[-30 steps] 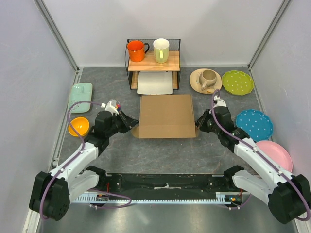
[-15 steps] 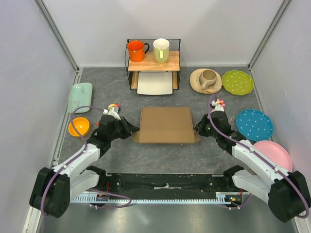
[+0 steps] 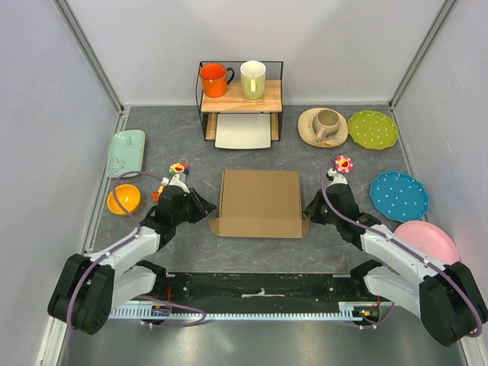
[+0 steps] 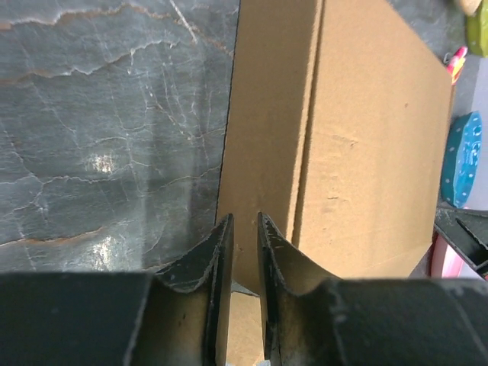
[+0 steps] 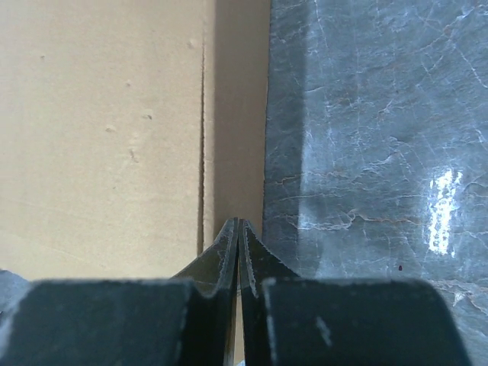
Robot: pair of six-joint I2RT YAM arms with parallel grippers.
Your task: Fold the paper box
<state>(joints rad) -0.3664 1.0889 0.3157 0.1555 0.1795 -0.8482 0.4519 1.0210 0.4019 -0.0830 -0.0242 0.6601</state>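
Nearest the bases, the left gripper has its fingers a narrow slit apart. Its tips are over the left edge strip of the paper box, and bare cardboard shows through the gap. The right gripper has its fingers pressed together, with the tips at the box's right edge strip. The box lies flat in the middle of the counter, between the two grippers. Beyond it, a white tray sits under a wire rack.

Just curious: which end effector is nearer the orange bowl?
Left. The left end effector sits right of the orange bowl; the right end effector is right of the paper box.
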